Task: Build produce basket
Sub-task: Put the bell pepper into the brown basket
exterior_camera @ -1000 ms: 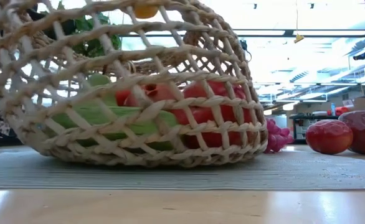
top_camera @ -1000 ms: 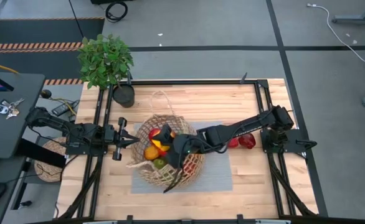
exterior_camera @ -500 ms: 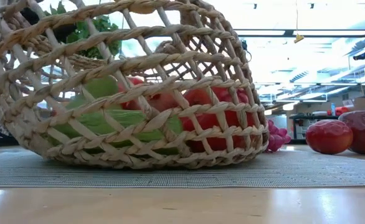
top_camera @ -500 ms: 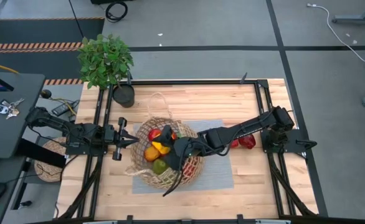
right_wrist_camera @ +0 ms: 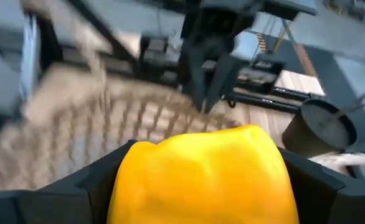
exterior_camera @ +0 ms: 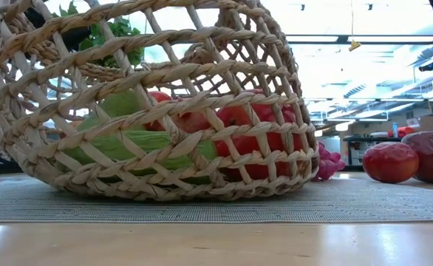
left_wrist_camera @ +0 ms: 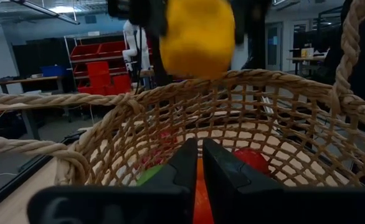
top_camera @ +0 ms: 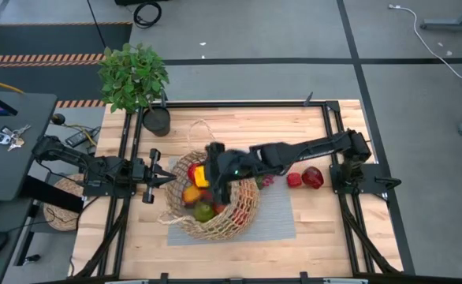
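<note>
A wooden table (top_camera: 239,126) is sitting on a grey floor, with a grey mat (top_camera: 274,217) lying at its middle. The basket (top_camera: 239,217) is resting on that mat, tipped so its opening faces left. Left of the basket and behind it, a potted plant (top_camera: 134,76) is standing at the table's corner.

The left gripper (top_camera: 166,179) is lying stretched level just left of the basket, its fingers (left_wrist_camera: 217,165) pressing together on nothing, their tips pointing at the rim. The right gripper (top_camera: 215,170) is reaching across from the right and hanging above the basket's opening, its jaws spreading wide around a yellow pepper (top_camera: 202,175).

Right of the basket, purple grapes (exterior_camera: 326,161) are touching its wall, and two red fruits (top_camera: 303,178) are lying farther right.

The low view is showing green and red produce (exterior_camera: 253,137) inside through the weave. The left wrist view is showing the pepper hanging above the rim, with red shelving in the room behind.
</note>
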Controlling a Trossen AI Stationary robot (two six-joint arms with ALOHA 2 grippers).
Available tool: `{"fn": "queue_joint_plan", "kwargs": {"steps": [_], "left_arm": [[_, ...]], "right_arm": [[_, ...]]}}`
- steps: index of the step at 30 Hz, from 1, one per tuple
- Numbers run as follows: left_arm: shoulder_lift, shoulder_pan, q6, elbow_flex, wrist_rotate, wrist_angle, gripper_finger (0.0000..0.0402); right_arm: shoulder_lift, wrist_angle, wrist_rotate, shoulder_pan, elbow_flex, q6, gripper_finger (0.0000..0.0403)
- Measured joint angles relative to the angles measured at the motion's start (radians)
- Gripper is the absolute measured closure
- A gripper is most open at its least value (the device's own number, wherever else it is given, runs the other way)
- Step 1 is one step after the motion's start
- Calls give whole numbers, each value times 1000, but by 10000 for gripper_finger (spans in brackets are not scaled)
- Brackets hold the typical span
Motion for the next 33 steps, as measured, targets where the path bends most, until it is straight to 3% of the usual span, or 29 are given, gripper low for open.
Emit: {"fn": "queue_joint_plan", "kwargs": {"steps": [8,21,33], "left_arm": [[0,0,0,0,0,0,371],[0,0,0,0,0,-1,374],[0,0,0,0,0,0,368]], "right_arm": [[4,-35,-179,-51,44,209,81],[80,-118,-182,-46,38,382,81],[65,-167,-145,-53,41,488,81]]}}
